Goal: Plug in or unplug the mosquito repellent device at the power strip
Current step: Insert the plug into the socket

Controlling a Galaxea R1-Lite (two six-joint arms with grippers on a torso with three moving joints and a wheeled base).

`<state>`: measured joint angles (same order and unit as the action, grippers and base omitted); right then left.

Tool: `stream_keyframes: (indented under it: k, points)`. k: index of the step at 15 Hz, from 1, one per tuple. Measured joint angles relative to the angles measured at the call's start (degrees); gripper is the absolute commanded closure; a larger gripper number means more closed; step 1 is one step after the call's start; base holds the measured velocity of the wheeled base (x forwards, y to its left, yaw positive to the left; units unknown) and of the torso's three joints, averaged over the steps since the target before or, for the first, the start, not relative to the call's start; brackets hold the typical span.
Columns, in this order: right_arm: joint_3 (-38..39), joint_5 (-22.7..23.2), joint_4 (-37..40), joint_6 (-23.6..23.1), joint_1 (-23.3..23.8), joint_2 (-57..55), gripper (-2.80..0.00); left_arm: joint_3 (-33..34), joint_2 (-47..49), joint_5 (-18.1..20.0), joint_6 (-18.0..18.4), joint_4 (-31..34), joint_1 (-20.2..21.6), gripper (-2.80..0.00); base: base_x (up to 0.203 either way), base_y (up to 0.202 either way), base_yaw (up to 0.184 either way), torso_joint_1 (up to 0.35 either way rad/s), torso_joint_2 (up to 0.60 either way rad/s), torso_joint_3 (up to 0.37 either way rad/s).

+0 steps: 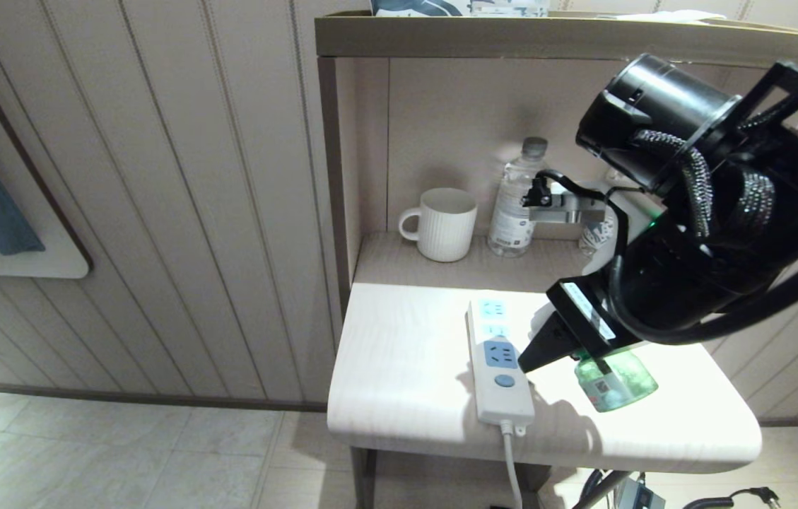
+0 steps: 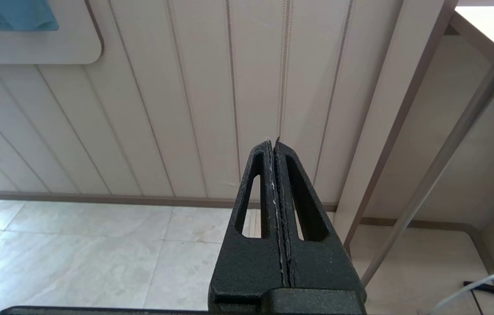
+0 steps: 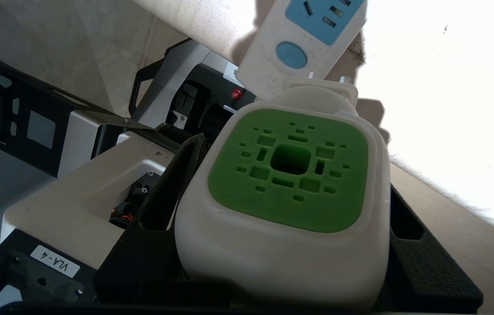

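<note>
My right gripper [image 1: 553, 348] is shut on the mosquito repellent device [image 1: 615, 382]. Its fingers [image 3: 172, 188] clamp both sides of the white head with the green vented face [image 3: 289, 170]. The green liquid bottle hangs below the gripper, over the white table [image 1: 406, 367]. I hold the device tilted, just to the right of the power strip [image 1: 499, 364] and apart from it. Its prongs [image 3: 310, 75] point toward the strip's end with the round blue button [image 3: 291, 55]. The strip's sockets look empty. My left gripper [image 2: 273, 142] is shut on nothing, parked low beside the table and facing the panelled wall.
A white ribbed mug [image 1: 444, 223] and a clear water bottle [image 1: 516, 205] stand on the shelf behind the table. The strip's white cable [image 1: 512, 463] drops over the table's front edge. A shelf board [image 1: 483, 37] overhangs the nook. Table legs [image 2: 430, 175] stand near my left gripper.
</note>
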<state>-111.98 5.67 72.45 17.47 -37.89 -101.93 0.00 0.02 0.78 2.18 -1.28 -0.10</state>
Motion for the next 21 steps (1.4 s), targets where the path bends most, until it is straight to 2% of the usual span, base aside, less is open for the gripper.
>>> stream_keyframes:
  k: [4,11,17,21]
  points:
    - [0.57,0.0,-0.01,0.06,-0.67,-0.3,0.0,0.0,0.0,-0.01,0.01,0.03,0.0,0.0,0.0,0.0,0.0,0.07,-0.16,-0.091]
    - [0.48,-0.02,-0.6,0.2,-0.53,-4.73,0.0,-0.02,0.0,0.01,0.01,-0.01,0.0,0.0,0.0,0.0,0.0,0.216,-0.49,-0.266]
    - [0.16,0.02,-2.87,0.77,1.58,-9.96,0.0,0.0,0.0,-0.01,0.01,-0.01,0.0,0.0,0.0,0.0,0.0,0.249,-0.54,-0.29]
    - [0.25,0.66,-2.85,2.02,2.98,-11.92,0.0,0.0,0.0,-0.01,-0.01,0.01,0.02,0.0,0.0,0.0,0.0,0.076,-0.14,-0.081]
